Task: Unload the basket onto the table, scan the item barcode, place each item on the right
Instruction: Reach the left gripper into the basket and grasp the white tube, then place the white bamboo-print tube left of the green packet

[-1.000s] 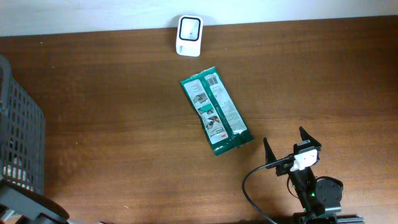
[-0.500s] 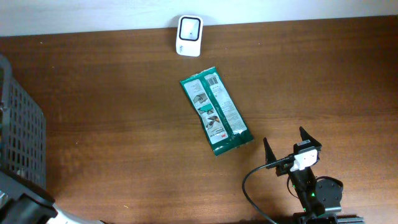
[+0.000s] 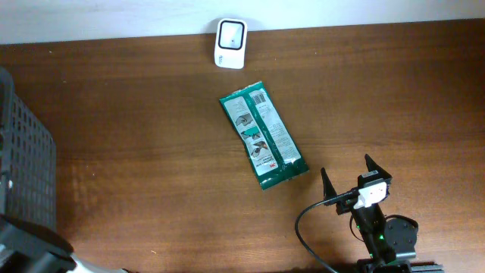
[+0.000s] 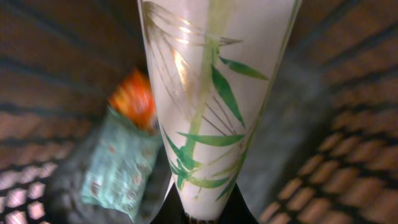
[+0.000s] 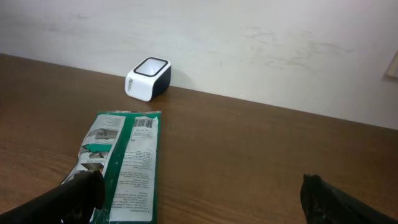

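Down in the basket point(image 3: 26, 174), our left gripper point(image 4: 202, 211) grips a white pouch point(image 4: 211, 93); our right gripper point(image 3: 345, 167) gapes empty by the table's point(image 3: 114, 114) front edge. Mid-table, the packet point(image 3: 263, 135) slants, barcode toward the scanner point(image 3: 229, 43).

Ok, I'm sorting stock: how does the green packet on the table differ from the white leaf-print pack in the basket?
The green packet lies flat on the table, barcode up, untouched; the white leaf-print pack is down in the basket, pinched by the left tool. The green packet is dark green with white text panels; the white leaf-print pack bears green and gold leaves. Both look like soft sealed packs.
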Motion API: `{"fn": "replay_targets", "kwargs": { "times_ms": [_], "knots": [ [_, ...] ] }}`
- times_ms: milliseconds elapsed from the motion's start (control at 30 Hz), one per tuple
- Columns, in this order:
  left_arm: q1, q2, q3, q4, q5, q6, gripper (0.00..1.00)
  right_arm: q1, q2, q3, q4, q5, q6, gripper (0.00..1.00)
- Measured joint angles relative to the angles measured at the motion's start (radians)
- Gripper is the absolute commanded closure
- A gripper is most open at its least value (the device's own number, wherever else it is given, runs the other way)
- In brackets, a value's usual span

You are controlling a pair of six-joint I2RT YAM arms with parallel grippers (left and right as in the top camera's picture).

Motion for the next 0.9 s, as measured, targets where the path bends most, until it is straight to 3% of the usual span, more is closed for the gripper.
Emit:
{"fn": "replay_targets", "kwargs": {
  "times_ms": [200, 333, 533, 700, 900],
  "knots": [
    [-0.093, -0.237, 0.176, 0.016, 0.084, -0.075, 1.0, 0.0, 0.0, 0.0, 0.0, 0.0, -0.001, 0.02],
    [-0.262, -0.36, 0.187, 0.01, 0.15, -0.089, 1.0, 0.0, 0.0, 0.0, 0.0, 0.0, 0.0, 0.02],
    [-0.604, -0.38, 0.161, -0.193, 0.185, -0.101, 1.0, 0.0, 0.0, 0.0, 0.0, 0.0, -0.001, 0.02],
    [-0.755, -0.338, -0.068, -0.167, 0.182, -0.124, 1.0, 0.0, 0.0, 0.0, 0.0, 0.0, 0.0, 0.02],
    [-0.913, -0.301, -0.539, 0.15, 0.181, -0.291, 1.0, 0.0, 0.0, 0.0, 0.0, 0.0, 0.0, 0.01]
  ]
}}
